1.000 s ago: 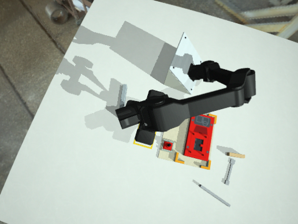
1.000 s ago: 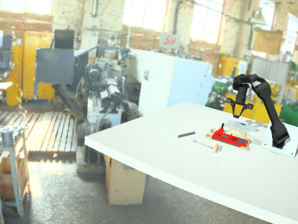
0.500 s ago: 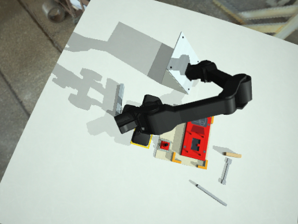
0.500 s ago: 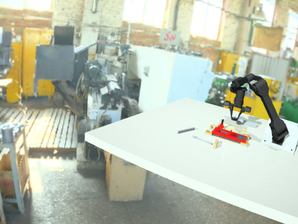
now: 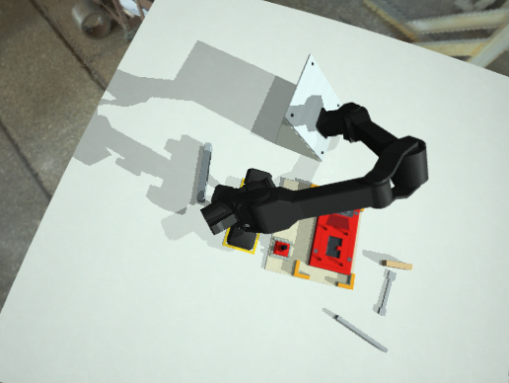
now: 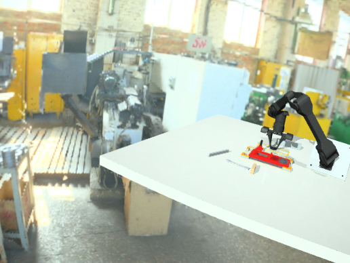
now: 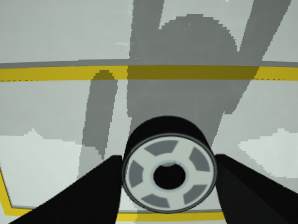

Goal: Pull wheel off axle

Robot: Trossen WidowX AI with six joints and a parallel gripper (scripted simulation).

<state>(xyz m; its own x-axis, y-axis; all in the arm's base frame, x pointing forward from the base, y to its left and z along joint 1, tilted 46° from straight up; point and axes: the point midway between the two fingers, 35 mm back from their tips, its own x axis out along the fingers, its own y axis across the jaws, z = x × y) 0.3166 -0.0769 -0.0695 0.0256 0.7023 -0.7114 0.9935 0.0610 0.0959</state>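
Note:
My gripper (image 6: 274,147) (image 7: 168,164) is shut on the wheel (image 7: 169,195), a black tyre with a pale spoked hub and a dark centre hole. The wheel is off the axle and low over the marked area, a yellow outline (image 5: 240,249) (image 7: 50,74). In the wrist view it lies between the outline's far and near lines, close to the near one. Whether it touches the table cannot be told. The upright axle (image 5: 283,247) (image 6: 261,143) is a bare black peg on a red block. The arm hides the fingertips and wheel in the top view.
The beige board with the red plate (image 5: 321,247) (image 6: 268,158) stands beside the marked area. A grey bar (image 5: 204,173) lies on its other side. A wooden piece (image 5: 397,265) (image 6: 253,169), a spanner-like tool (image 5: 385,292) and a thin grey tool (image 5: 360,333) lie beyond the board.

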